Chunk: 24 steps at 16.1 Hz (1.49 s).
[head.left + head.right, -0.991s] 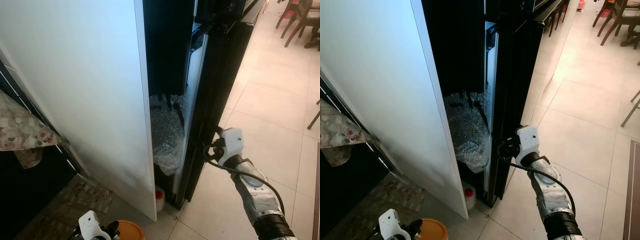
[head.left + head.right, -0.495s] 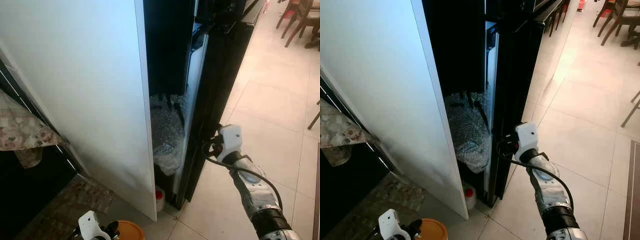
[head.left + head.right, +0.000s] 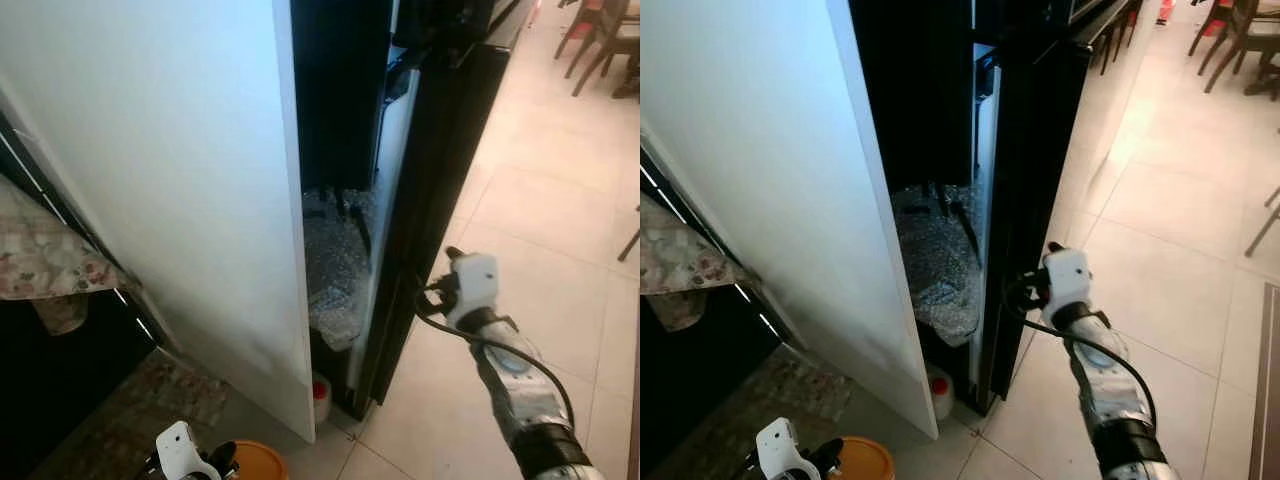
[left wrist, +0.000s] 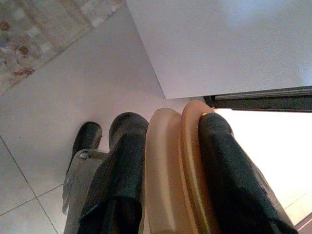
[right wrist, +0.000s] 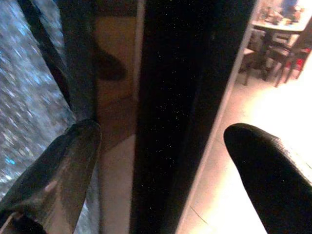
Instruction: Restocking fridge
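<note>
Right gripper (image 5: 161, 161) spread wide, one black finger (image 5: 53, 175) on the inner side and the other outside the edge of the black fridge door (image 5: 180, 97), astride it but not yet clamped. Over the last second, pulled slightly away toward 3 o'clock from the door, wrist now a touch farther out over the floor tiles (image 3: 560, 220). Door (image 3: 440, 160) barely ajar, so probably still mid-way into opening it. At 6 o'clock, left gripper (image 4: 161, 185) closed on an orange-lidded container (image 4: 175, 170), waiting low beside the white door (image 3: 160, 180). Bubble-wrap-like stuffing (image 3: 335, 265) visible inside the gap.
</note>
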{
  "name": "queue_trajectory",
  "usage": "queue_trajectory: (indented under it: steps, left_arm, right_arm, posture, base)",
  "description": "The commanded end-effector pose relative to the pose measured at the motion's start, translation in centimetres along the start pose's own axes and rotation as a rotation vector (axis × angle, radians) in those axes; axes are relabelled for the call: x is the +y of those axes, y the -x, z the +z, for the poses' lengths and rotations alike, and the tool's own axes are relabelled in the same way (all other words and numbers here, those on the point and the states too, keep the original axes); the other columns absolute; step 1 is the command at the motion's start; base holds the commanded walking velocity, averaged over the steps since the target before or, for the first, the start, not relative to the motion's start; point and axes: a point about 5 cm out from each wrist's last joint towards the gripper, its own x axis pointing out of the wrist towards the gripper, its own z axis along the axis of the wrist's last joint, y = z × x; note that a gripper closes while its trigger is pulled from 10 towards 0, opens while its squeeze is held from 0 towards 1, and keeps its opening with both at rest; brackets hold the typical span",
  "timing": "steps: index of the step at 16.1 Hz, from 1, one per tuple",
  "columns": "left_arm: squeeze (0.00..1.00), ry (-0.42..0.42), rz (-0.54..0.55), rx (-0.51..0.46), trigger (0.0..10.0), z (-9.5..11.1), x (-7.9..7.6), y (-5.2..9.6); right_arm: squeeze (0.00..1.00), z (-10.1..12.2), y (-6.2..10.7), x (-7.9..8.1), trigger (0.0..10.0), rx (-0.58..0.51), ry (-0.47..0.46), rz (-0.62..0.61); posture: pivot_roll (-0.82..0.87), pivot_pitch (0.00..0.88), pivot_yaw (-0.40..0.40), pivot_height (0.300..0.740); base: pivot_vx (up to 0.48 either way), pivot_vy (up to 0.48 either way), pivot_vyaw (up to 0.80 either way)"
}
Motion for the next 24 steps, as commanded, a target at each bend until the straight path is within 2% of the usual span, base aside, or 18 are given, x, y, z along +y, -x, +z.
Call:
queue_trajectory:
  steps: [1, 4, 7, 10, 11, 12, 14, 16, 19, 21, 22, 24]
  left_arm:
    - [0.0, -0.017, 0.014, 0.012, 10.0, -0.3, 0.4, 0.1]
    - [0.0, -0.019, 0.012, 0.013, 10.0, -0.4, 0.3, 0.1]
    - [0.0, -0.02, 0.012, 0.013, 10.0, -0.4, 0.2, 0.1]
    - [0.0, -0.022, 0.012, 0.012, 10.0, -0.4, 0.2, 0.1]
    - [0.0, -0.024, 0.01, 0.013, 10.0, -0.4, 0.1, 0.1]
    - [0.0, -0.026, 0.009, 0.012, 10.0, -0.4, 0.1, 0.1]
    - [0.0, -0.028, 0.01, 0.011, 10.0, -0.3, 0.1, 0.1]
    - [0.0, -0.029, 0.01, 0.011, 10.0, -0.3, 0.1, 0.1]
    - [0.0, -0.027, 0.005, 0.009, 10.0, -0.3, -0.1, 0.0]
    - [0.0, -0.024, 0.005, 0.007, 10.0, -0.3, -0.2, 0.0]
    - [0.0, -0.021, 0.008, 0.004, 10.0, -0.2, -0.2, 0.0]
    - [0.0, -0.02, 0.008, 0.004, 10.0, -0.2, -0.2, 0.0]
  right_arm:
    - [0.0, -0.4, 0.7, -1.3, 10.0, 0.014, 0.009, -0.063]
    - [0.0, -0.7, 1.5, -2.6, 10.0, 0.03, 0.035, -0.157]
    - [0.0, -1.4, 2.7, -4.6, 10.0, 0.066, 0.06, -0.309]
    - [0.0, -1.6, 3.3, -5.2, 10.0, 0.077, 0.07, -0.338]
    - [0.0, -2.2, 3.3, -3.1, 10.0, 0.105, 0.053, -0.179]
    - [0.0, -1.8, 3.4, 0.0, 10.0, 0.07, -0.01, 0.035]
    - [0.0, -0.7, 3.5, 1.5, 10.0, 0.017, -0.06, 0.141]
    - [0.0, -0.3, 3.2, 1.7, 10.0, 0.006, -0.056, 0.153]
    - [0.0, 0.3, 1.8, 1.3, 10.0, 0.004, -0.035, 0.137]
    - [0.0, 0.8, 1.1, 1.8, 10.0, -0.003, -0.045, 0.183]
    - [0.0, 1.4, 0.3, 2.3, 10.0, -0.016, -0.046, 0.23]
    - [0.0, 1.8, -0.5, 2.5, 10.0, -0.023, -0.04, 0.245]
  posture:
    - [-0.1, 0.009, 0.044, 0.74]
    - [-0.1, 0.009, 0.044, 0.74]
    - [-0.1, 0.008, 0.043, 0.74]
    - [-0.1, 0.009, 0.043, 0.74]
    - [-0.11, 0.008, 0.042, 0.74]
    - [-0.1, 0.006, 0.04, 0.74]
    - [-0.1, 0.006, 0.041, 0.74]
    - [-0.11, 0.006, 0.042, 0.74]
    - [-0.1, 0.004, 0.038, 0.74]
    - [-0.1, 0.003, 0.037, 0.74]
    - [-0.1, 0.002, 0.037, 0.74]
    - [-0.1, 0.002, 0.037, 0.74]
  base:
    - [0.0, 0.0, 0.0]
    - [0.0, 0.0, 0.0]
    - [0.0, 0.0, 0.0]
    - [0.0, 0.0, 0.0]
    - [0.0, 0.0, 0.0]
    - [0.0, 0.0, 0.0]
    - [0.0, 0.0, 0.0]
    - [0.0, 0.0, 0.0]
    - [0.0, 0.0, 0.0]
    - [0.0, 0.0, 0.0]
    - [0.0, 0.0, 0.0]
    - [0.0, 0.0, 0.0]
